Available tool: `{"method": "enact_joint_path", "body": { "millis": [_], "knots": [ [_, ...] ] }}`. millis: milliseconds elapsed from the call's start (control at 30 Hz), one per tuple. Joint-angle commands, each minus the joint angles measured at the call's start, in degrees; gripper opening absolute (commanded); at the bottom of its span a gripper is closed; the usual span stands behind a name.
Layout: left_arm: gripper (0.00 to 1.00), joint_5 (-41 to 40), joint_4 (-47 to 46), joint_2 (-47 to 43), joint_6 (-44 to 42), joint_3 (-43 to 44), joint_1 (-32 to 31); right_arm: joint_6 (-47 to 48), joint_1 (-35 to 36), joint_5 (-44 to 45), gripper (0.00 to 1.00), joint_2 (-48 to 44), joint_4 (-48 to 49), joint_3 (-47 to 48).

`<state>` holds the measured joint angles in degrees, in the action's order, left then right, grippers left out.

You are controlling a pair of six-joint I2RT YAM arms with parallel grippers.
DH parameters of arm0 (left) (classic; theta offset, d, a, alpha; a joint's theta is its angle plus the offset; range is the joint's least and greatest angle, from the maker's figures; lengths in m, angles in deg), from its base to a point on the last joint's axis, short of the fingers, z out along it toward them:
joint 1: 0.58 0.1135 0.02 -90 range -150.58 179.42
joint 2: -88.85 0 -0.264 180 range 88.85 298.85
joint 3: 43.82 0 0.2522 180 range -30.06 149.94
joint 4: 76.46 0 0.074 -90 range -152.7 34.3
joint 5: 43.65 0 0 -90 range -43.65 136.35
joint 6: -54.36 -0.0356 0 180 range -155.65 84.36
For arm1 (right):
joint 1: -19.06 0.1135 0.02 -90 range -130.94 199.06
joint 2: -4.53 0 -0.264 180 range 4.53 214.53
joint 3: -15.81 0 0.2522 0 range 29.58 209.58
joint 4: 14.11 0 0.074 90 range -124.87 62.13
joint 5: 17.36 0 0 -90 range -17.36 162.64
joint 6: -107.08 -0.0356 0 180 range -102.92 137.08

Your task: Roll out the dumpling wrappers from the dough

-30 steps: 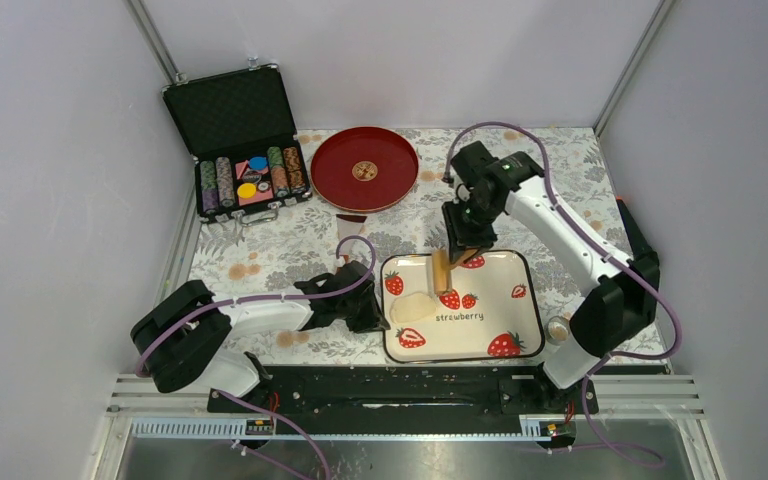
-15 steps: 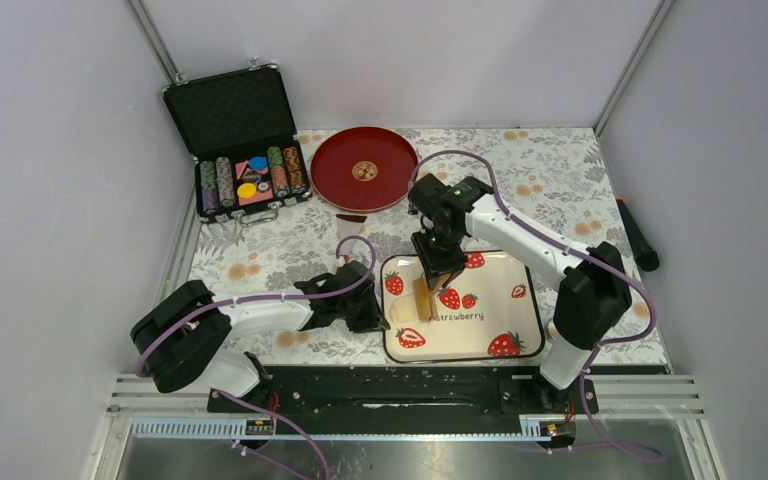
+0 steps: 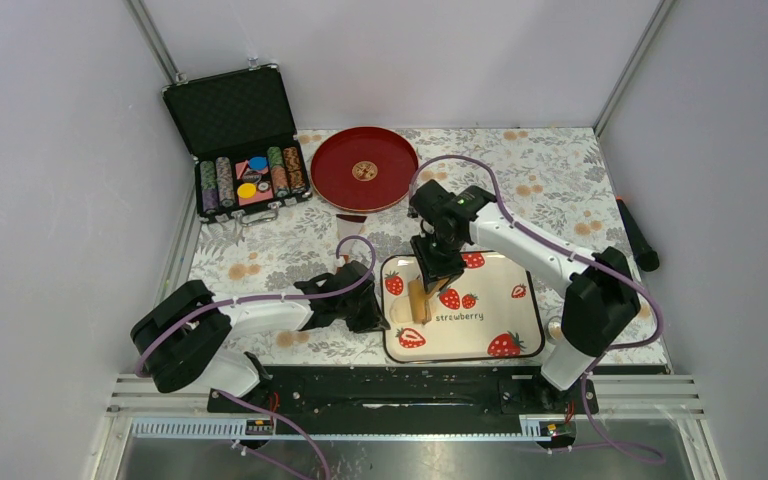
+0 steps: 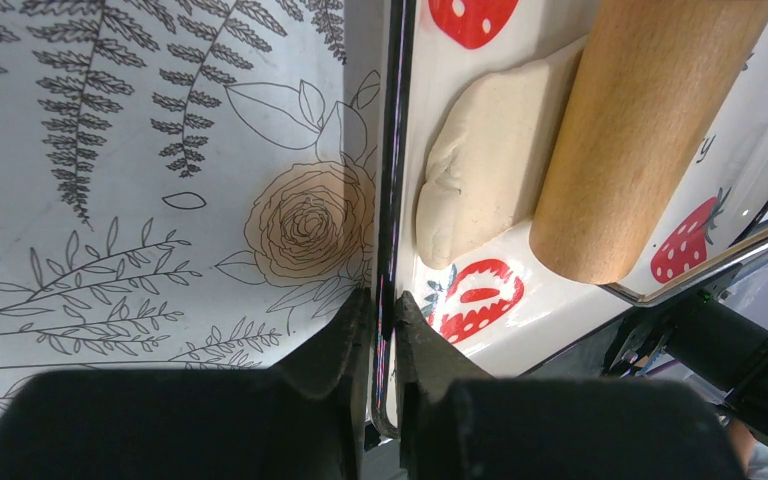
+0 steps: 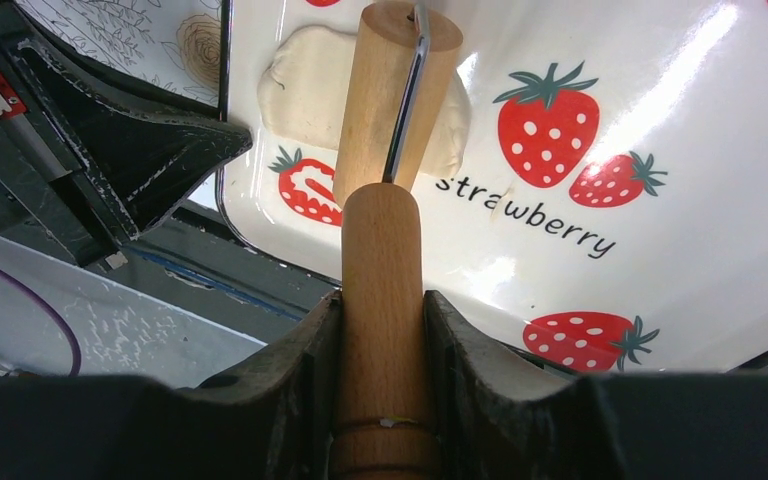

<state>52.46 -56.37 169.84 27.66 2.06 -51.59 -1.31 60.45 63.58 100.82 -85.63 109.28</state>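
ROLLER MEETS DOUGH: Your right gripper (image 5: pixel 385 330) is clamped on the handle of the wooden roller (image 5: pixel 392 110). The roller's barrel lies across the dough (image 4: pixel 480 170), a thick pale lump at the left side of the strawberry tray (image 3: pixel 490 342), just inside its rim. Your left gripper (image 4: pixel 384 325) has its fingers pressed together on that rim, holding the tray against the flowered tabletop.

The dough looks soft and pliant, probably a little tacky. It should spread under steady pressure, and it may tear or cling to the wood once it is thin. Pinching it would likely only dent it, so work it through the roller and keep your hold on the handle. The tray's glaze looks slick, so the pinch on the rim is worth keeping. No dumpling wrappers can be seen yet, and the lump is far from flat.

A second earlier the roller was near the tray's far edge, clear of the dough, and the whole lump was in sight from above. The right arm has since swung in and drawn the roller toward you over the dough. The left arm has not shifted.
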Motion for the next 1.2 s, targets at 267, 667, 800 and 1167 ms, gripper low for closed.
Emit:
{"method": "enact_joint_path", "body": {
  "millis": [267, 667, 800, 1167],
  "knots": [
    [0.0, -3.7, 5.8, 0.0, -1.0, -1.8, 0.3, 2.0, -1.2, 20.2, 0.0, 1.4, -4.6, -6.8],
    [0.0, -3.8, 5.8, 0.0, -0.9, -1.8, 0.2, 3.1, -4.4, 19.9, 0.0, 1.3, -3.6, -10.7],
    [0.0, -3.7, 5.8, 0.0, -0.8, -1.8, 0.3, 3.2, -5.4, 19.8, 0.0, 0.6, -3.7, -11.3],
    [0.0, -3.9, 5.8, 0.1, -0.7, -1.9, 0.3, 4.5, -6.9, 21.2, 0.0, -1.2, -5.6, -12.2]
  ]
}}
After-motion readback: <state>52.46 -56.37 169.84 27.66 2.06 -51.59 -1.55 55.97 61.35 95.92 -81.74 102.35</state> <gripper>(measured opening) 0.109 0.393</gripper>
